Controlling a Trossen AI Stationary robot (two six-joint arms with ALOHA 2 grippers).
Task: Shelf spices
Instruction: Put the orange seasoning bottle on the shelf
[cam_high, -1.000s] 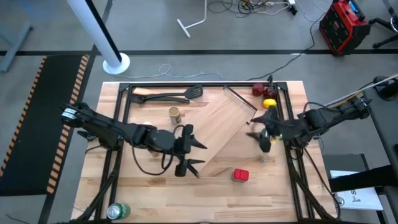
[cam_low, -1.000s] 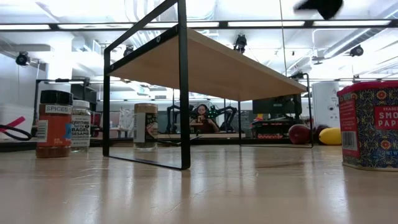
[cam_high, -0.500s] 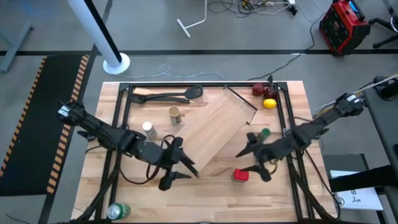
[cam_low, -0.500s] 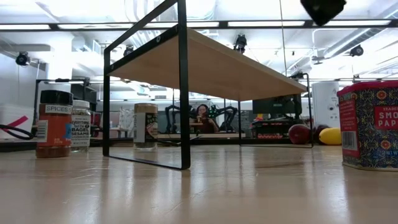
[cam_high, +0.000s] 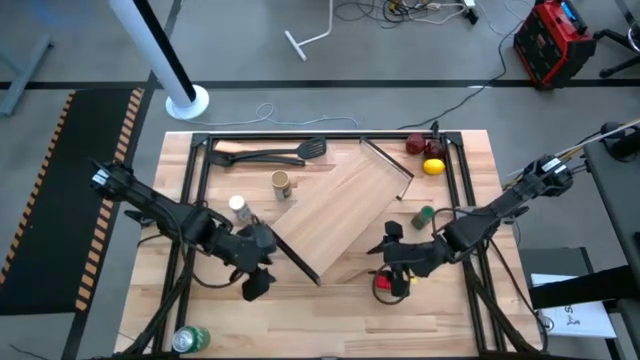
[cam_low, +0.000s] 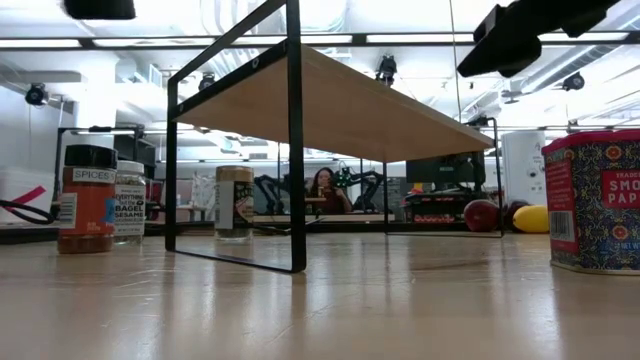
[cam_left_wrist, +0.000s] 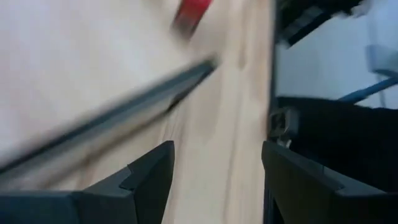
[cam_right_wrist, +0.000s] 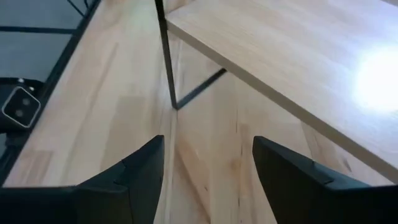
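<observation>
Red tin (cam_high: 384, 284) sits on the desk (cam_high: 440, 310) right under the open, empty right hand (cam_high: 390, 268); a crooked grab might tip it; the open left hand (cam_high: 256, 282) could bump the wooden shelf (cam_high: 340, 210) beside it.

Bright overhead strip lighting; motion-blurred left wrist view.

Wooden table (cam_high: 470, 150) w/ shelf (cam_high: 340, 210), spice jars, red tin (cam_high: 383, 285), spatulas (cam_high: 270, 155), prob. fruit (cam_high: 425, 155).

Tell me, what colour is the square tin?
Red, with a patterned side. The square tin shows best in the low view.
</observation>
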